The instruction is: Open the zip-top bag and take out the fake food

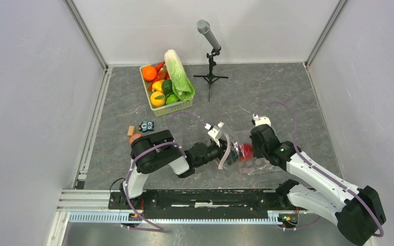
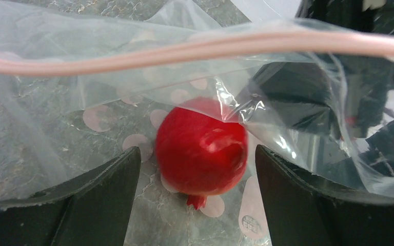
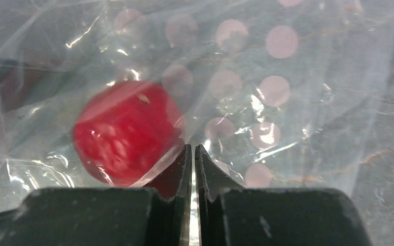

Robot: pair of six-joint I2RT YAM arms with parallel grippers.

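Containers first: the zip-top bag [image 1: 259, 165] lies on the grey desk [image 1: 267, 97] in the lower centre of the overhead view, between the two arms. It holds one thing, a red toy pomegranate [image 2: 201, 151]. The bag's mouth gapes, and its pale pink zip strip [image 2: 195, 48] bows across the top of the left wrist view.

The left tool [image 2: 196, 151] is released. Its dark fingers [image 2: 102, 195] are spread wide to either side of the pomegranate, which sits low in the middle of that frame with a small nub at its base. Whether those fingers touch the fruit is hard to judge through the wrinkled film.

The right tool [image 3: 194, 154] is clenched on the zip-top bag, with only a hairline slit between its fingers. The fruit sits just left of them behind the plastic.

The bag is clear and crinkly, printed with faint pink dots [image 3: 274, 89] and full of glare. In the right wrist view the fruit is blurred.

In the upper centre of the overhead view stands a green basket [image 1: 180, 107]. It holds an orange [image 1: 149, 73], a long cabbage [image 1: 177, 74], yellow peppers [image 1: 157, 98] and a dark green fruit [image 1: 168, 86]. A microphone [image 1: 208, 35] on a tripod stands just to its right.

A small dark toy [image 1: 146, 126] by the left arm is too tiny to make out.
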